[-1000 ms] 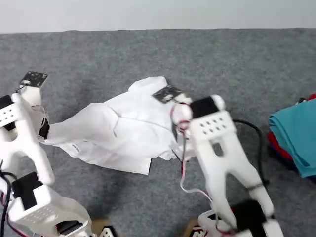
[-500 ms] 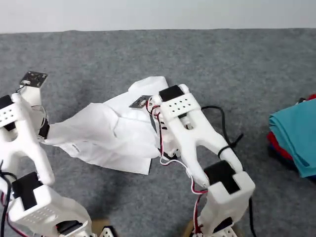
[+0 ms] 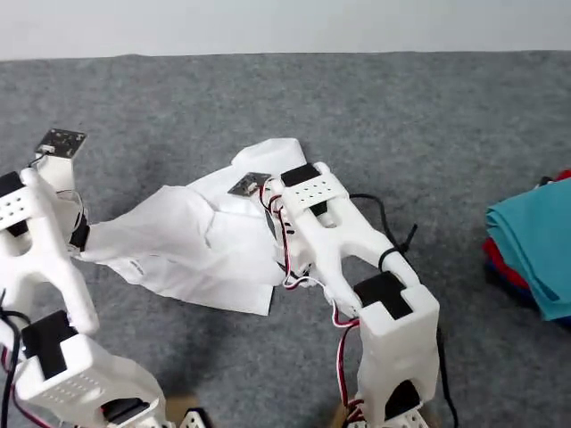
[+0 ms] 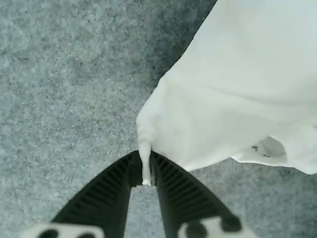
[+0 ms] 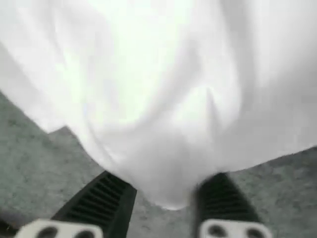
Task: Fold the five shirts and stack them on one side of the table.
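The left gripper (image 4: 145, 173) is closed tight on a thin pinch of cloth at the edge of the white shirt (image 3: 196, 241). Its black ribbed fingers (image 4: 116, 186) press together, with only that sliver of fabric standing between them. In the high view this gripper sits at the table's left edge and holds the shirt's leftmost corner just above the grey table (image 3: 428, 125).

From that corner the shirt spreads rightward across the middle of the table. It is rumpled and not folded, with loose creases, one flap lying over another along its near edge, and a rounded lobe at its far end.

The right arm (image 3: 357, 241) leans in over the shirt's right part, with its wrist above the cloth. The right gripper (image 5: 168, 188) is partly open and closing. Its two fingers are apart, one on either side of a hanging bulge of white fabric, and they are not pressing on it.

Well apart from all this, at the table's right edge, lies a stack of folded shirts (image 3: 526, 259). A teal shirt (image 3: 535, 236) is on top, and a red shirt (image 3: 497, 259) shows under it.
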Controlling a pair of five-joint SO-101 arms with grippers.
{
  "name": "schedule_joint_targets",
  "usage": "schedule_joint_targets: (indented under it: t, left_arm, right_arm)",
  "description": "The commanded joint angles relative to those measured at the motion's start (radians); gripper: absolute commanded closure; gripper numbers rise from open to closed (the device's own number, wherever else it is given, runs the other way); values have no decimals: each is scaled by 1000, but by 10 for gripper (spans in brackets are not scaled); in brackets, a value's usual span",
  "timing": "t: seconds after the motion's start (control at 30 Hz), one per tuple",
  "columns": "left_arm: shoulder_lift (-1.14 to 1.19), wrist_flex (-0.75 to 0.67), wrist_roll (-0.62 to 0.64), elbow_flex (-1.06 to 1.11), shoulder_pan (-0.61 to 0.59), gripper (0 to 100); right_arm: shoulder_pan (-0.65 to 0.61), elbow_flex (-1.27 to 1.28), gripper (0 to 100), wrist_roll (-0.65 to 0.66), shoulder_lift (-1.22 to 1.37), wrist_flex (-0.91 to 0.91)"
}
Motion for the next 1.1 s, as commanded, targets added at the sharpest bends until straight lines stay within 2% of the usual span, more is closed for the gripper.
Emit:
schedule_joint_targets:
  t: [0.0,0.17,0.3,0.63,0.83,1.07]
  left_arm:
    - [-52,-6,0,-1,-5,997]
    - [-63,2,0,-24,9,997]
    - [-63,91,28,-134,51,997]
    - [-63,215,132,-576,183,997]
    - [-63,221,210,-828,270,997]
    - [-63,224,233,-1099,362,997]
  right_arm:
    - [58,-75,983,9,-19,-10]
    - [134,-213,989,20,-85,70]
    - [165,-381,989,77,-133,180]
    - [268,-855,989,114,-170,338]
    - [335,-1102,989,169,-171,340]
    - [432,-1370,989,180,-173,341]
